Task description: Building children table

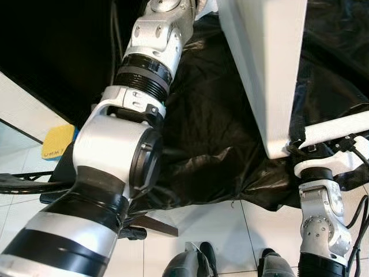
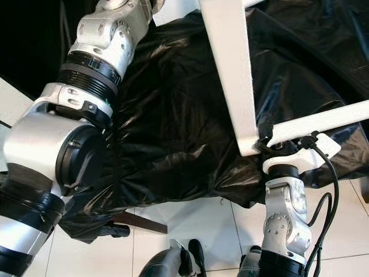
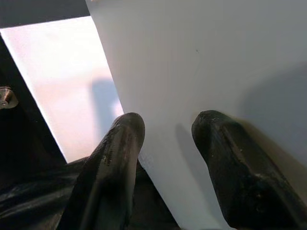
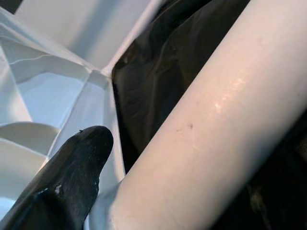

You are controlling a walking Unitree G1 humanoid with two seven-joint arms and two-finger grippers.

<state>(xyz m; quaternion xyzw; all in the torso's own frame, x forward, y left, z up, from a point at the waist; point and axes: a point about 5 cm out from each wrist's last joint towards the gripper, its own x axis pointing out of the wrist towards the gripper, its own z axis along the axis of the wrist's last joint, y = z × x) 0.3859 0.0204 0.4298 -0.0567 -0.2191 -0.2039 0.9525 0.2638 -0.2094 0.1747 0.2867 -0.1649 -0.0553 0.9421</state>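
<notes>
Two silver arms are reaching over a black plastic sheet (image 2: 173,133) on a table, while a yellow object (image 1: 57,142) is visible beyond the left arm's elbow. The left gripper (image 3: 165,143) is spreading its fingers (image 3: 120,148) partly apart in front of the white table panel (image 1: 265,63), close to its edge. Rightward, the right gripper (image 2: 271,141) is pressing against the white table leg (image 2: 328,118) just beside the panel's lower corner, though I cannot tell how far it is closing.
</notes>
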